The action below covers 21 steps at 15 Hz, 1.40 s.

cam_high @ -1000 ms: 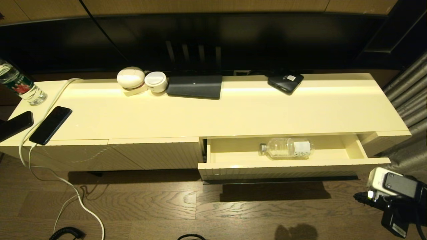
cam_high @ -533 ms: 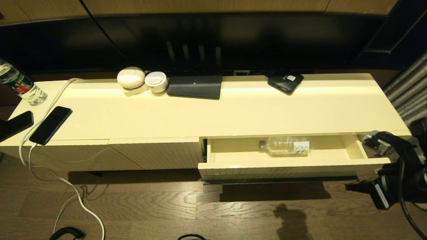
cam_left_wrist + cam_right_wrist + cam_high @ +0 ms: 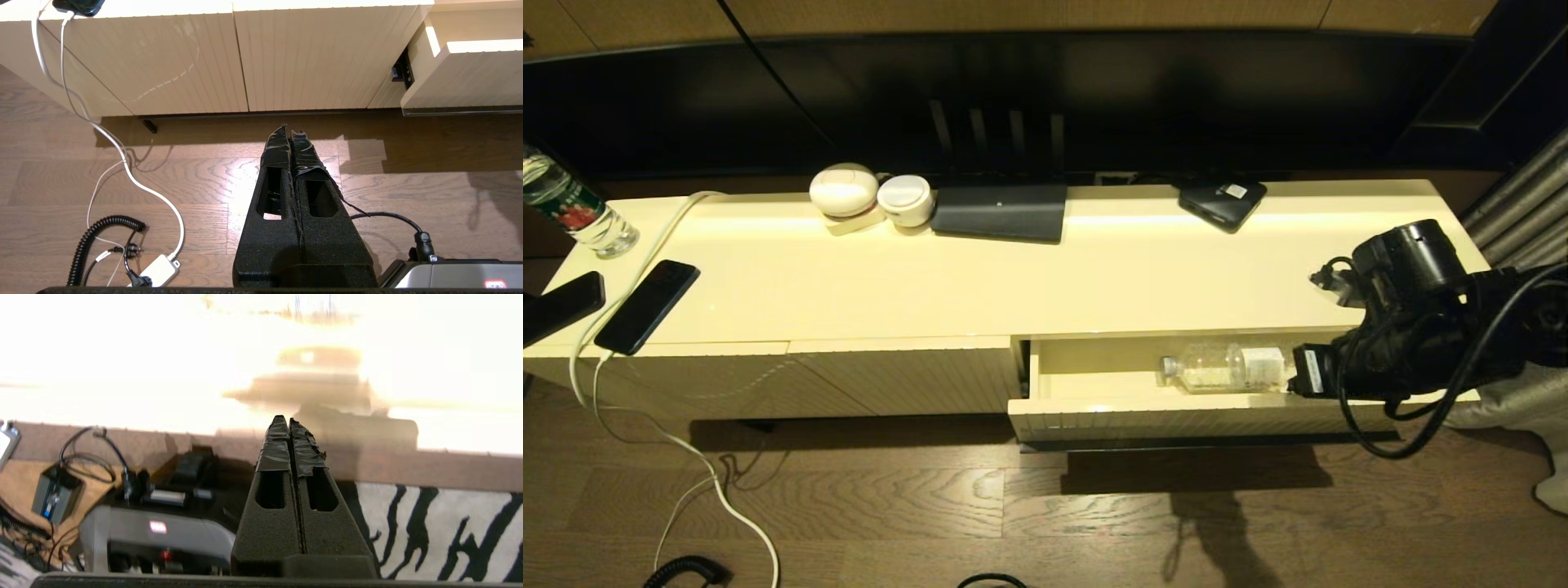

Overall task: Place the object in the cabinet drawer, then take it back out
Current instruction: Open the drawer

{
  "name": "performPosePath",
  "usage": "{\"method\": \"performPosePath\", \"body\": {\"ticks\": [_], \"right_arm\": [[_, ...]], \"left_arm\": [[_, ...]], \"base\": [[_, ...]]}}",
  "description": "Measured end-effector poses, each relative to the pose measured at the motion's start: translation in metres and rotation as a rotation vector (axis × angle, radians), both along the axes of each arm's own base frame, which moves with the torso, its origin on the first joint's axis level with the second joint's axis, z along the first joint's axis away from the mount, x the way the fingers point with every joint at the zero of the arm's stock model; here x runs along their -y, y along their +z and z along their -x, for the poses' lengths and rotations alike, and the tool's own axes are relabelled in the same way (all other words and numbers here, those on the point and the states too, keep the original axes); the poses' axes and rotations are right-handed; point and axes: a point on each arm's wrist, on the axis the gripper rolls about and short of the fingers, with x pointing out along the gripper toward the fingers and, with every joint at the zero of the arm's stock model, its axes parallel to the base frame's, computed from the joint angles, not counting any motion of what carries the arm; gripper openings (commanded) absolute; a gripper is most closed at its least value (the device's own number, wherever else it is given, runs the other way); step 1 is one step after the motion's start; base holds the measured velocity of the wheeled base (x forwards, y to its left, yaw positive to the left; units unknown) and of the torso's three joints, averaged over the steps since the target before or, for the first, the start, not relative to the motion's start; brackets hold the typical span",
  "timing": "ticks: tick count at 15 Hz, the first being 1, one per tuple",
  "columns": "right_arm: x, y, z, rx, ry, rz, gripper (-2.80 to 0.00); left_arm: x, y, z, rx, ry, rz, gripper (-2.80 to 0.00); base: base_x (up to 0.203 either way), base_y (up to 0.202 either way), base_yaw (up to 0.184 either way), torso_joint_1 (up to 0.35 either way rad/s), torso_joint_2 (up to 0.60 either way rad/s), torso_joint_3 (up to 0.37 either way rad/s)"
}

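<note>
**Right arm over the open drawer, bottle waiting inside**

Left to right: the left gripper [image 3: 291,134] hangs parked above the wood floor, fingers pressed together, empty. The small clear water bottle [image 3: 1225,367] lies on its side in the cabinet drawer [image 3: 1094,408], cap pointing away from the right arm [image 3: 1405,327], its base close beside that arm. The right gripper [image 3: 289,421] is closed on nothing. To lift the bottle out, it should probably open wide first and straddle the round, slippery body mid-length. The drawer's interior is smooth and glossy, its front ribbed.

matte black right arm [image 3: 1413,327] with looping black cables, black foam-textured gripper [image 3: 286,421] fingers, tips wrapped in glossy tape
</note>
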Motion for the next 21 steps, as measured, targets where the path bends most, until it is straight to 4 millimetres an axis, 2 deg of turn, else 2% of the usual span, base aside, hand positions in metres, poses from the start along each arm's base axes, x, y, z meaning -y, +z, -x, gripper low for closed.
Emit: {"method": "performPosePath", "body": {"ticks": [4,10,18,21], "right_arm": [[-0.008,-0.009,-0.025,-0.011,-0.022,-0.021,-2.80],[-0.013,-0.013,-0.046,0.020,-0.018,-0.026,-2.80],[-0.015,-0.031,-0.038,-0.096,-0.019,0.016,-2.80],[-0.016,-0.038,-0.024,-0.223,-0.009,0.049,-2.80]], "left_arm": [[0.000,0.000,0.000,0.000,0.000,0.001,-2.80],[0.000,0.000,0.000,0.000,0.001,0.000,-2.80],[0.000,0.000,0.000,0.000,0.001,0.000,-2.80],[0.000,0.000,0.000,0.000,0.000,0.001,-2.80]], "base": [[0.000,0.000,0.000,0.000,0.00,0.000],[0.000,0.000,0.000,0.000,0.00,0.000],[0.000,0.000,0.000,0.000,0.00,0.000],[0.000,0.000,0.000,0.000,0.00,0.000]]}}
